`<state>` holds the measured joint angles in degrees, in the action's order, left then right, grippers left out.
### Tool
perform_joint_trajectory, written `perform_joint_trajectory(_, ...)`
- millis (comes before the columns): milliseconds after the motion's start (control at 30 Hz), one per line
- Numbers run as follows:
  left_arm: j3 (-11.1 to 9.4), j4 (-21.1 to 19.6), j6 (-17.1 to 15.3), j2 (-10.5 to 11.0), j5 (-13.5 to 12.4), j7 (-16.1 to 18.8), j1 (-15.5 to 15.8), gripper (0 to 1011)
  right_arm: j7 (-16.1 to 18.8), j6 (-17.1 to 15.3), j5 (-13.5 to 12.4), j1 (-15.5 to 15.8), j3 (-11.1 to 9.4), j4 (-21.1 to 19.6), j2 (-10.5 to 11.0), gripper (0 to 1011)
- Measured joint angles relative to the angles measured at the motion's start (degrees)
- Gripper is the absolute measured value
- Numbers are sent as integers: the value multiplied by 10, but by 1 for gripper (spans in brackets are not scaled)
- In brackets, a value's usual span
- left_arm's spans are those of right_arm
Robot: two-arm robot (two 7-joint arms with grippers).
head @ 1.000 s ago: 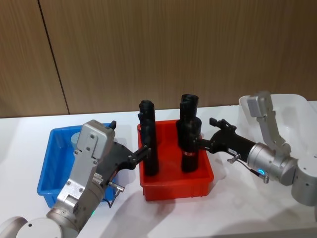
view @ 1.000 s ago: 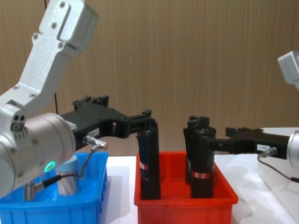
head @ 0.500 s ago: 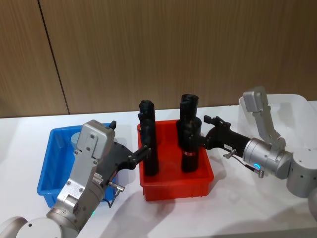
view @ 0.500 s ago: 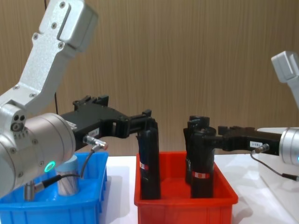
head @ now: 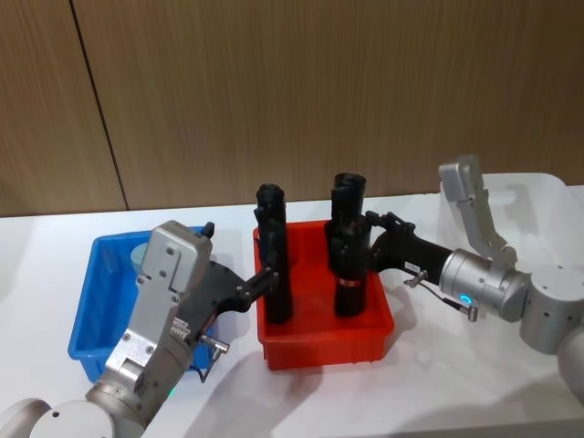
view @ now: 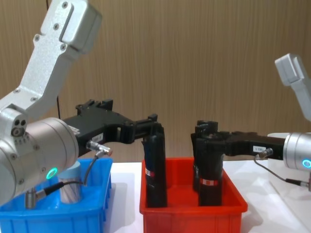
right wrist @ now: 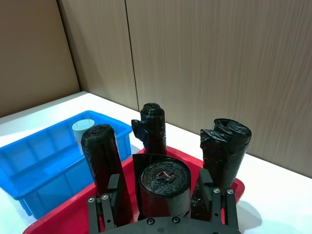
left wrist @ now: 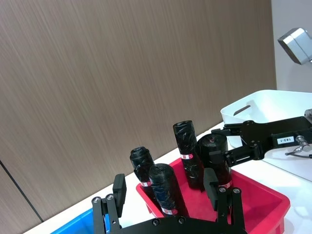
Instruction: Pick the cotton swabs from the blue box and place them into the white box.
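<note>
Head view has the blue box (head: 91,301) sitting on the white surface (head: 456,383) at the robot's left, with the red bin (head: 324,342) right beside it and the white box (head: 538,196) off to the right. One jar of cotton swabs (view: 72,187) stands in the blue box, pale lid up, partly hidden behind the left arm. The left gripper (head: 266,278) hangs near the red bin's left edge, fingers spread apart with nothing between them. The right gripper (right wrist: 163,187) is pushed up over the red bin, fingers parted on either side of a black roll (right wrist: 165,183), not clamped on it as far as I can see. Four black rolls stand upright in there.
</note>
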<state>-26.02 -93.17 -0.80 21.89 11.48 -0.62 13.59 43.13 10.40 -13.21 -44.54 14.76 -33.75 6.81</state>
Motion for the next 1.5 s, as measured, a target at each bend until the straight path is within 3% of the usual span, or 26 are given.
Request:
perform_joint_trajectory(167,0,0,0,0,0,0,0,1004,10,10,-1,-17,3,33,-6,945)
perform_joint_trajectory(600,0,0,0,0,0,0,0,1004,27,32,-3,-51,9,99,-17,576)
perform_joint_trajectory(900,0,0,0,0,0,0,0,1004,32,38,-4,-58,10,110,-19,550)
perform_joint_trajectory(1100,0,0,0,0,0,0,0,1004,27,28,-9,-43,6,64,-14,550)
perform_joint_trajectory(1200,0,0,0,0,0,0,0,1004,19,15,-12,-27,2,23,-8,550)
perform_joint_trajectory(1400,0,0,0,0,0,0,0,1004,-10,-17,-18,17,-10,-98,12,550)
perform_joint_trajectory(1500,0,0,0,0,0,0,0,1004,-23,-27,-18,30,-14,-134,19,550)
